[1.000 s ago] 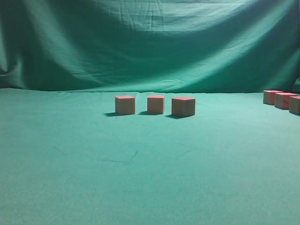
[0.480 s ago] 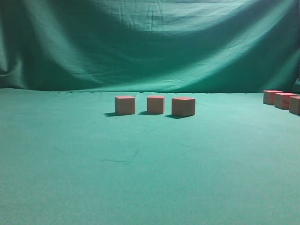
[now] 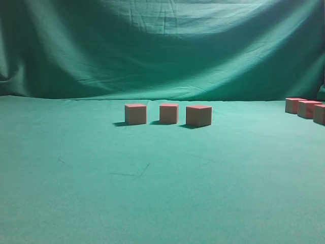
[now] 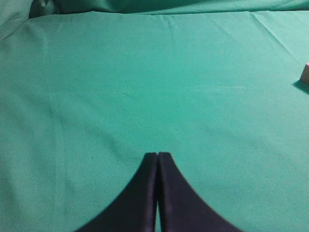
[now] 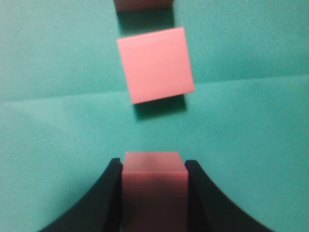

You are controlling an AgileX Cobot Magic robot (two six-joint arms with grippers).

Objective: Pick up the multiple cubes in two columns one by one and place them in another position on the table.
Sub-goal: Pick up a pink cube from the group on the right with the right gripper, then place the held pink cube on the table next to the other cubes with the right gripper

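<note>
Small pink-topped wooden cube (image 5: 153, 186) sits between the black right gripper's (image 5: 153, 193) fingers (image 5: 108, 198), which press its sides: the grasp step. Next, a straight lift clear of the neighbouring cube (image 5: 155, 64) on the green cloth surface (image 5: 251, 125). The left gripper's (image 4: 158, 159) fingers are closed, empty.

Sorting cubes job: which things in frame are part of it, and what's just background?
Part of the job:
- three cubes in a row mid-table
- cubes at the right edge
- cube between the right gripper fingers
- next cube ahead
- table

Just there:
- backdrop cloth
- left gripper, shut, holding nothing
</note>
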